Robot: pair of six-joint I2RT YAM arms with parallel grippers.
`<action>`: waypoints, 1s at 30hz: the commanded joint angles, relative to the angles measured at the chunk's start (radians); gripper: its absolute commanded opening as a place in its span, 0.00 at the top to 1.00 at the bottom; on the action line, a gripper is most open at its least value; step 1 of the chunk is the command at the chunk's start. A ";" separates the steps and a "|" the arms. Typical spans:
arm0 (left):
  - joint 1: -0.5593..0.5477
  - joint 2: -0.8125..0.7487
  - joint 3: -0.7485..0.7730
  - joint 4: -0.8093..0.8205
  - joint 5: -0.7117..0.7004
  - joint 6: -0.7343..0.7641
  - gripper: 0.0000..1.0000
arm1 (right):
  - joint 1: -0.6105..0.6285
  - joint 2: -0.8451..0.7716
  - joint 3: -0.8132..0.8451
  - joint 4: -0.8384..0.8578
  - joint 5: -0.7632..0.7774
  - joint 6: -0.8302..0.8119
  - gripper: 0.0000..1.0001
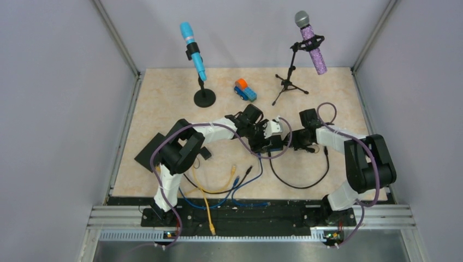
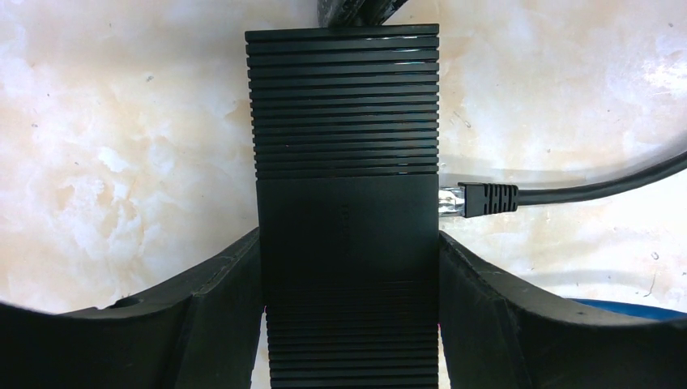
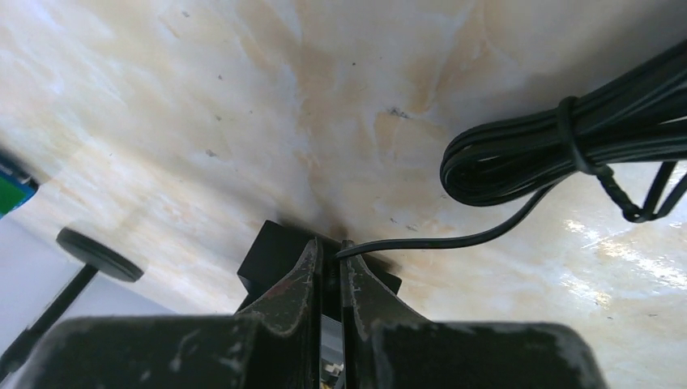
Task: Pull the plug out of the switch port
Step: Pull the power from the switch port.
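The black ribbed switch [image 2: 344, 121] lies on the marbled table; in the top view [image 1: 271, 143] it is between the two arms. My left gripper [image 2: 348, 243] is shut on its two long sides. A black network plug [image 2: 486, 199] with a clear tip meets the switch's right side; I cannot tell how deep it sits. My right gripper [image 3: 330, 247] is shut at the switch's edge [image 3: 267, 251] on the end of a thin black cable [image 3: 454, 241], whose plug is hidden between the fingers. In the top view the right gripper [image 1: 299, 141] is just right of the switch.
A tied coil of black cable [image 3: 567, 146] lies beyond the right gripper. A blue microphone on a round stand [image 1: 194, 52], a purple microphone on a tripod [image 1: 311, 43] and a small toy car [image 1: 245, 90] stand at the back. Loose yellow and blue cables [image 1: 218, 185] lie at the front.
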 commanded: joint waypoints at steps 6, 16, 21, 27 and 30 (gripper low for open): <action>0.016 0.014 -0.014 -0.094 -0.032 0.005 0.48 | -0.014 0.064 0.083 -0.189 0.051 -0.039 1.00; 0.018 0.016 -0.012 -0.099 -0.040 0.006 0.48 | -0.015 -0.036 -0.110 0.254 0.018 0.065 1.00; 0.019 0.023 -0.005 -0.111 -0.042 0.010 0.48 | -0.030 0.038 0.086 -0.087 0.062 -0.018 1.00; 0.020 0.013 -0.024 -0.110 -0.052 0.010 0.49 | -0.049 0.096 0.107 -0.068 -0.021 -0.077 1.00; 0.022 0.015 -0.031 -0.103 -0.047 0.006 0.49 | -0.049 0.048 -0.034 0.188 -0.080 -0.022 1.00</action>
